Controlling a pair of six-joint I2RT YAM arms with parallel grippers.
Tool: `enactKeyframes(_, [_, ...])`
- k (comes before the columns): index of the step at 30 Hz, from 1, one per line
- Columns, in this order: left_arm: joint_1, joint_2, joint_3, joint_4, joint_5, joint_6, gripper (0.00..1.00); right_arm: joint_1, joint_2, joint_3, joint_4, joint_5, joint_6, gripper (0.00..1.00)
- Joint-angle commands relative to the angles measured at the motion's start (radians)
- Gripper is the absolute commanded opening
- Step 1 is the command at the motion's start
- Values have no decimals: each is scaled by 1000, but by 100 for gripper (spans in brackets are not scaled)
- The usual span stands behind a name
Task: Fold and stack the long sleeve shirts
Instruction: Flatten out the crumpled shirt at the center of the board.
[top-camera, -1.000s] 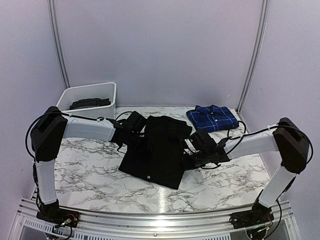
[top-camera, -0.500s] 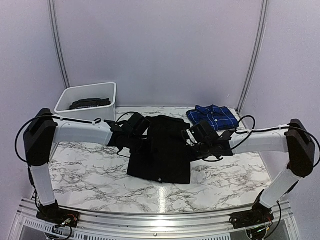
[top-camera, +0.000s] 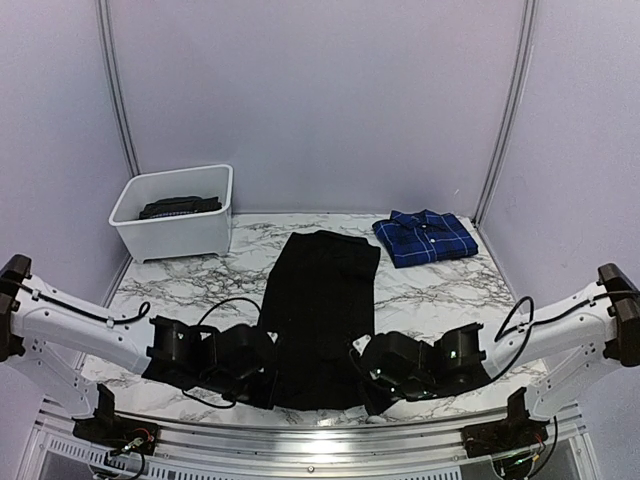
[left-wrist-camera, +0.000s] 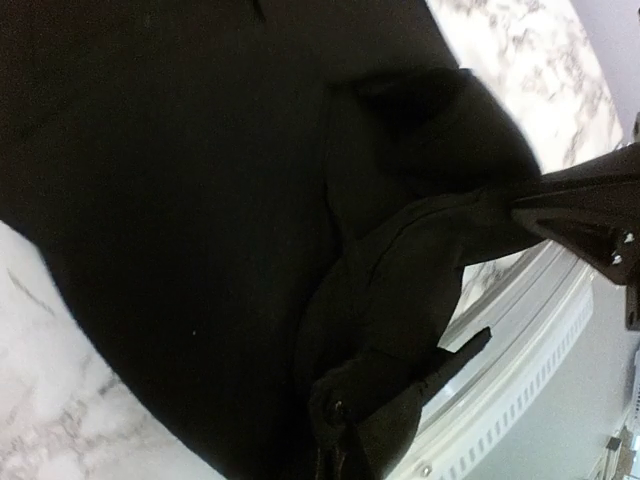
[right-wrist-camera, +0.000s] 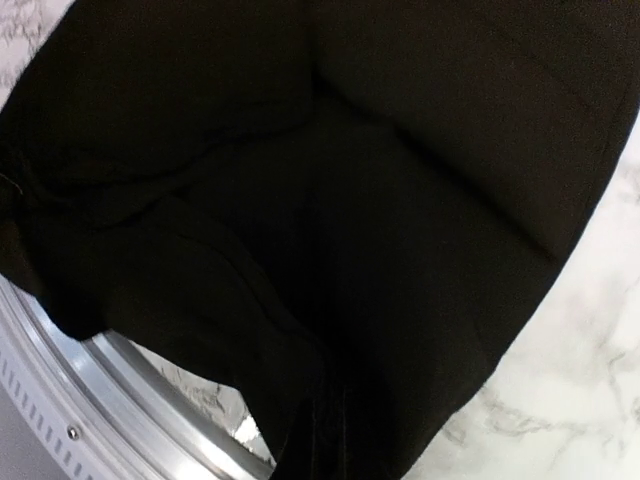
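The black long sleeve shirt (top-camera: 322, 300) lies in a long strip from near the table's back edge down to its near edge. My left gripper (top-camera: 268, 368) is shut on the shirt's near left corner, and my right gripper (top-camera: 366, 376) is shut on its near right corner. In the left wrist view black cloth (left-wrist-camera: 200, 200) fills most of the frame and bunches over my gripper (left-wrist-camera: 340, 455). The right wrist view shows the same cloth (right-wrist-camera: 350, 180) running into the shut gripper (right-wrist-camera: 330, 440). The blue plaid long sleeve shirt (top-camera: 425, 237) lies folded at the back right.
A white bin (top-camera: 178, 222) with a dark item inside stands at the back left. The metal rail (top-camera: 320, 440) runs along the near edge just below both grippers. Bare marble (top-camera: 440, 300) lies on both sides of the black shirt.
Both arms have swung from the table's middle down to the near edge, pulling the black shirt out long toward me. The left gripper has shut on the cloth.
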Motion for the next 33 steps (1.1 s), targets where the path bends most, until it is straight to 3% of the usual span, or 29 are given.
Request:
enactKeyframes(1, [-104, -23, -75, -39, -65, -189, 2, 122, -2, -26, -59, 42, 154, 3])
enactKeyframes(3, [-135, -38, -84, -45, -86, -221, 18, 159, -1, -19, -95, 59, 181, 8])
enactKeyframes(6, [-161, -76, -71, -86, -118, -240, 44, 174, -41, -17, -146, 75, 206, 28])
enactKeyframes(9, [-176, -151, -48, -162, -172, -261, 54, 174, -122, -8, -209, 110, 226, 49])
enactKeyframes(12, [-174, -233, -45, -211, -236, -269, 60, 171, -173, 28, -243, 164, 220, 60])
enactKeyframes(16, [-115, -197, 11, -226, -250, -186, 64, 87, -129, 86, -224, 158, 155, 60])
enactKeyframes(25, [-82, 182, 319, -328, -234, -31, 69, 1, 116, 230, -137, 140, 61, 58])
enactKeyframes(33, [-95, 323, 305, -334, -210, -79, 69, -13, 188, 229, -106, 147, 83, 59])
